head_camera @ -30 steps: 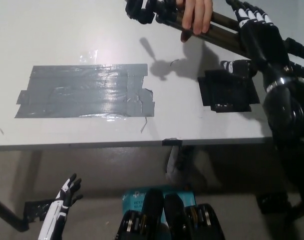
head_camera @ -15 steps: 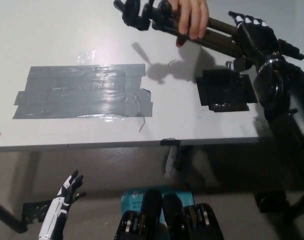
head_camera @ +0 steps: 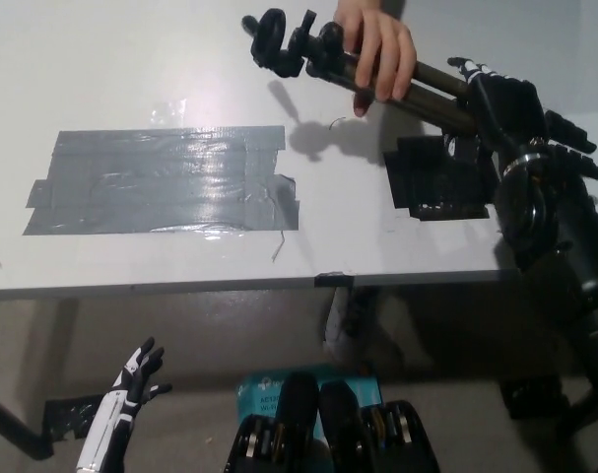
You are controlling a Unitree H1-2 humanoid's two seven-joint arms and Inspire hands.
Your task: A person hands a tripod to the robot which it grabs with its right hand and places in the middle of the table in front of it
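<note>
The white worktop [head_camera: 131, 59] fills most of your view, with a big patch of grey tape [head_camera: 161, 180] well to the left of your right hand and a smaller black tape patch [head_camera: 441, 182] just beside it, toward you. The tripod [head_camera: 377, 64] is above the far part of the worktop, lying almost flat with its head [head_camera: 279, 41] pointing to the left and its folded legs running toward your right hand. A person's hand [head_camera: 377, 49] grips the tripod from above, near the middle of it, to the left of your hand. Your right hand [head_camera: 505, 99] is at the leg end of the tripod, with the fingers [head_camera: 564, 133] curled around the legs, so it looks to be closed on the tripod, while the person's hand also holds it. The tripod throws a shadow [head_camera: 308, 123] on the worktop below it, so it is not resting on the surface. Your left hand [head_camera: 133, 379] hangs low at the lower left, below the worktop edge, far from the tripod, holding nothing with its fingers spread apart.
</note>
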